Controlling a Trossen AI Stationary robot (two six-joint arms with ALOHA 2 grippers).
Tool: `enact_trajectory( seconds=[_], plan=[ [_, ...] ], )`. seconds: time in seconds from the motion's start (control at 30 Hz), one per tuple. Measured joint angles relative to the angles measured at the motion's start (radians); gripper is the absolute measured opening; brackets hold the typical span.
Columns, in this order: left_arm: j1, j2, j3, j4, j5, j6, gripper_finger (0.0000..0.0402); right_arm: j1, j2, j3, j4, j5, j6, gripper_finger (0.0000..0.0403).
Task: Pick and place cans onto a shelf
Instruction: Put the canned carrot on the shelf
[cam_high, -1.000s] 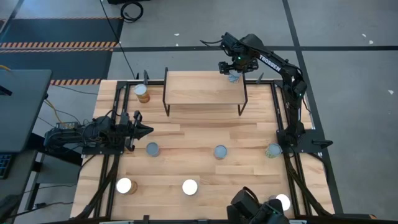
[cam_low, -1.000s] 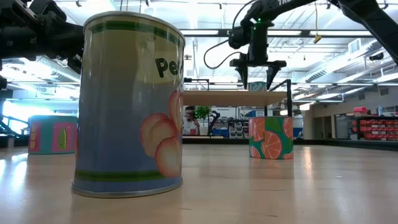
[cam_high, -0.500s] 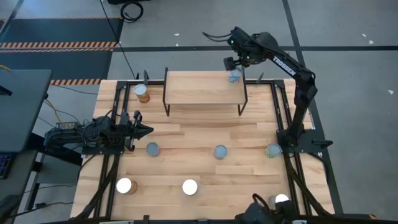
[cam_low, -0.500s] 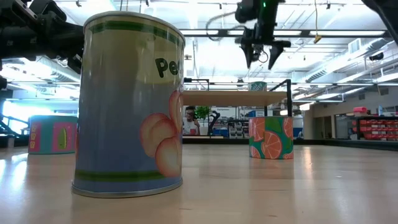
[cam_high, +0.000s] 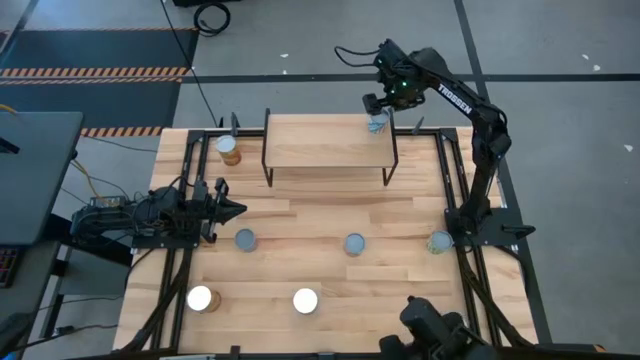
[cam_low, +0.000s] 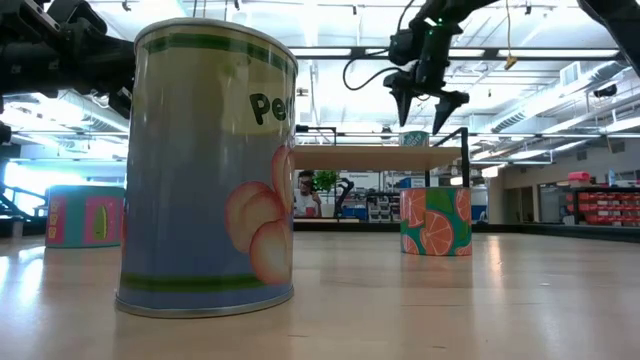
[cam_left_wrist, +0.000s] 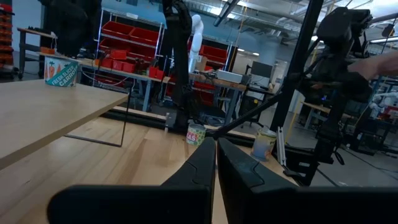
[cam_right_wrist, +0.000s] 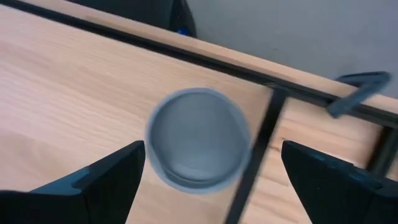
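The light-wood shelf (cam_high: 325, 140) stands at the table's far side on thin black legs. One can (cam_high: 377, 124) stands upright on the shelf's far right corner; it also shows in the right wrist view (cam_right_wrist: 198, 138) and the low view (cam_low: 413, 139). My right gripper (cam_high: 383, 100) hovers above this can, open and empty, with its fingers (cam_right_wrist: 93, 180) on either side and clear of it. My left gripper (cam_high: 235, 209) is shut and empty at the table's left side. Several other cans stand on the tabletop, among them one with a blue-grey top (cam_high: 354, 243) and one with a white top (cam_high: 305, 300).
An orange can (cam_high: 229, 148) stands left of the shelf. More cans stand at mid-table (cam_high: 245, 239), (cam_high: 438, 241) and near the front (cam_high: 200, 298). A dark object (cam_high: 440, 335) reaches in over the near right edge. One can (cam_low: 210, 170) stands close before the low camera.
My right gripper has risen from around the can on the shelf, gone a little toward the far right and tipped slightly. The can stays standing on the shelf's corner. The dark object at the near edge has moved over a white-topped can there.
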Motion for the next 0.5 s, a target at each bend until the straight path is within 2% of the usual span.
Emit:
enact_trajectory(
  seconds=[0.5],
  plan=[
    [0.0, 0.0, 0.0, 0.0, 0.0, 0.0, 0.0023, -0.001, 0.0, -0.061, 0.103, -0.108, 0.019, 0.0372]
  ],
)
